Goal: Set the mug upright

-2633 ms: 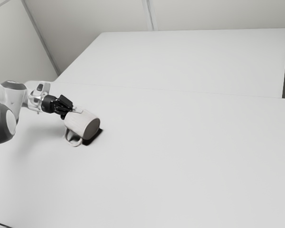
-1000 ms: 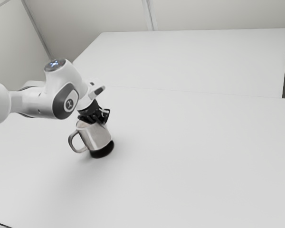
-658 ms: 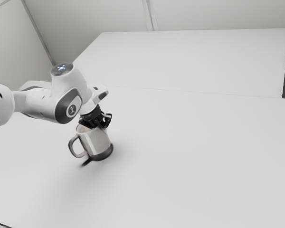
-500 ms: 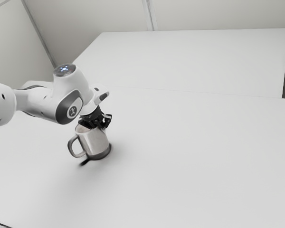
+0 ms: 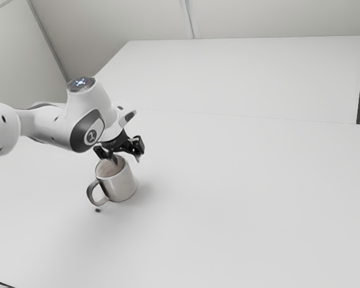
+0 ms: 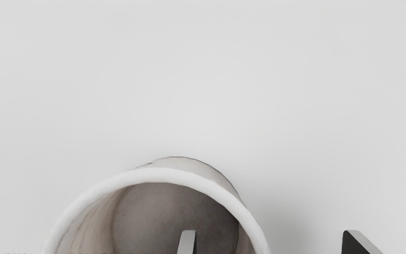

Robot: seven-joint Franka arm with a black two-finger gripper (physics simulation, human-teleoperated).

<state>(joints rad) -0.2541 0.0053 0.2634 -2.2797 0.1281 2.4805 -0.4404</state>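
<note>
Tool (image 5: 126, 160): just spread wide, one finger (image 6: 186, 243) inside the mug (image 5: 122, 182), one outside.
Mug: base down on the table (image 5: 240, 198), no longer gripped; uprighting looks achieved.
Handle (image 5: 89, 192): toward the exterior view's left of the mug.

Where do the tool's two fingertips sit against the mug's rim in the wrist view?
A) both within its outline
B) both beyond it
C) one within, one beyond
C: one finger of the tool shows within the outline of the rim of the mug, the other beyond it, with bare table showing between that one and the rim.
</note>
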